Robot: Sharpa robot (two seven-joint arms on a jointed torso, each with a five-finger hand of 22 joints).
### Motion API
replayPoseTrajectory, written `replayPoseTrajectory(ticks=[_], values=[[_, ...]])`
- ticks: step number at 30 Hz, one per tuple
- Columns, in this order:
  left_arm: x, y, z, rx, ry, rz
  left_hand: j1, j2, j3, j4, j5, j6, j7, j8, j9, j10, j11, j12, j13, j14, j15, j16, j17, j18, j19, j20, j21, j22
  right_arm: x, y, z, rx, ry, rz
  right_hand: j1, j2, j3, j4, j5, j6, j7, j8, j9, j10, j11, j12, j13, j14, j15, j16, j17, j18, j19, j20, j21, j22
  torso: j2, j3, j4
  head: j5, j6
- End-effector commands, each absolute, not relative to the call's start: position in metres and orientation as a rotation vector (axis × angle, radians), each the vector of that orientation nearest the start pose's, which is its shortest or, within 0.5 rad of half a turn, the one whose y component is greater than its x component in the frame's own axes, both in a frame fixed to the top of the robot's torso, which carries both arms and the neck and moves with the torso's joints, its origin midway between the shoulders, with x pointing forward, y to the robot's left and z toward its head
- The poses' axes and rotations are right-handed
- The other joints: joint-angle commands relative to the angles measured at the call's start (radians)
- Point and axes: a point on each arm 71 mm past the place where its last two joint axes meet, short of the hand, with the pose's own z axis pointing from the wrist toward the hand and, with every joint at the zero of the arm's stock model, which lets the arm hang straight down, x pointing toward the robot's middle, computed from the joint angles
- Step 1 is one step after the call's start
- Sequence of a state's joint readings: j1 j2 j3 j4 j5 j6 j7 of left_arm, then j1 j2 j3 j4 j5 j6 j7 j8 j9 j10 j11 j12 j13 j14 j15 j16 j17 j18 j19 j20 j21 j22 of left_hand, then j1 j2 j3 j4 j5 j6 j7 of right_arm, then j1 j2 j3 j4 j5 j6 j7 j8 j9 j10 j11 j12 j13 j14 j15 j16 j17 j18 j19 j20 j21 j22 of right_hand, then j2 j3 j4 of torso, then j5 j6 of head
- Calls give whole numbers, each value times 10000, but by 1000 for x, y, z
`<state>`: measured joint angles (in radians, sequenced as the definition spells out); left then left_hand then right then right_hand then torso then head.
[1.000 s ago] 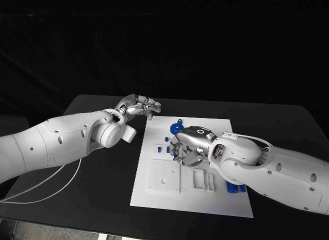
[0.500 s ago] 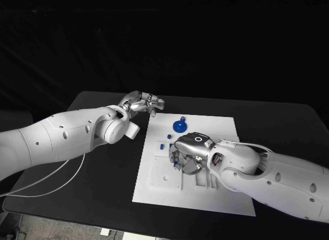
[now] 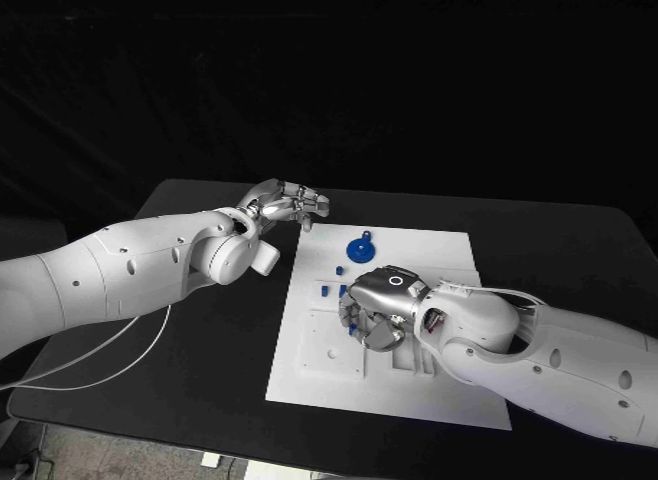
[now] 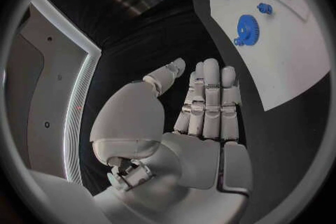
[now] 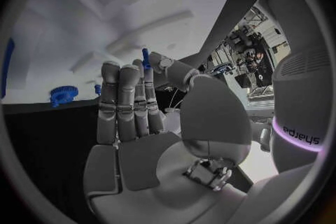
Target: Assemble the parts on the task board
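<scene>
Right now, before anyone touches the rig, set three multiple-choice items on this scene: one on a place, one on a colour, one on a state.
1. Where does the blue gear lie?
A. On the black table
B. On the task board
C. In the left hand

2. What colour is the table?
A. Black
B. White
C. Blue

3. How is the left hand?
A. Gripping the gear
B. Pressing on the board
C. Holding nothing

Key: 1 B, the blue gear rests on the white task board. 2 A, the table shows black around the board. 3 C, the left hand has partly curled fingers with nothing in them.
</scene>
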<state>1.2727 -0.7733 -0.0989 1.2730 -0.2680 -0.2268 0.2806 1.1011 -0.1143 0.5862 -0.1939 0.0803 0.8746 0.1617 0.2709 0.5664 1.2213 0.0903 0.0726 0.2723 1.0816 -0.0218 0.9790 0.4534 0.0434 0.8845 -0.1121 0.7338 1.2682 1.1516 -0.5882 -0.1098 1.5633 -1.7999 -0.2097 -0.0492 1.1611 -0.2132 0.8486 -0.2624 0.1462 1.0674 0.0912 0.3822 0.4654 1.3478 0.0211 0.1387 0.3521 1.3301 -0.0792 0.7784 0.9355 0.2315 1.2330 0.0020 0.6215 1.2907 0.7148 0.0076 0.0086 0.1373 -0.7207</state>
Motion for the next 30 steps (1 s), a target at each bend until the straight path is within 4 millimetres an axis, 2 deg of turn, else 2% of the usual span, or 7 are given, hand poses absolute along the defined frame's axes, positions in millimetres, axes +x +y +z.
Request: replayPoseTrajectory(ticks=[1, 26, 30], values=[[536, 243, -178, -8423, 15611, -13034, -66, -16, -17, 34, -27, -87, 9, 14, 17, -8, 24, -15, -7, 8, 58, -69, 17, 161, 20, -27, -39, 16, 424, -53, -224, -7616, 16272, 7940, 7, 40, 58, -19, -22, 38, 47, -39, 9, 171, 33, 16, 389, -30, -46, 55, -16, 303, 43, -51, 53, 14, 0, -7, 7, 6, -15], [536, 243, -178, -8404, 15628, -13049, -49, -26, -9, 41, -39, -103, 10, 22, 24, -19, 25, -12, -5, 6, 59, -80, 32, 167, 19, -26, -51, 31, 424, -51, -232, -7824, 16459, 7722, -5, 35, 77, -6, -27, 39, 46, -46, 19, 180, 30, 1, 409, -27, -48, 71, -26, 303, 51, -55, 58, 26, -7, -6, -7, 8, -57], [536, 243, -178, -8400, 15647, -13059, -47, -27, -8, 42, -39, -105, 10, 24, 26, -20, 26, -12, -4, 6, 59, -82, 34, 168, 18, -26, -53, 33, 423, -50, -238, -7912, 16621, 7728, -7, 34, 80, -4, -29, 39, 47, -48, 20, 180, 30, -2, 412, -27, -48, 73, -27, 303, 51, -55, 58, 27, -7, -2, 8, -4, -61]])
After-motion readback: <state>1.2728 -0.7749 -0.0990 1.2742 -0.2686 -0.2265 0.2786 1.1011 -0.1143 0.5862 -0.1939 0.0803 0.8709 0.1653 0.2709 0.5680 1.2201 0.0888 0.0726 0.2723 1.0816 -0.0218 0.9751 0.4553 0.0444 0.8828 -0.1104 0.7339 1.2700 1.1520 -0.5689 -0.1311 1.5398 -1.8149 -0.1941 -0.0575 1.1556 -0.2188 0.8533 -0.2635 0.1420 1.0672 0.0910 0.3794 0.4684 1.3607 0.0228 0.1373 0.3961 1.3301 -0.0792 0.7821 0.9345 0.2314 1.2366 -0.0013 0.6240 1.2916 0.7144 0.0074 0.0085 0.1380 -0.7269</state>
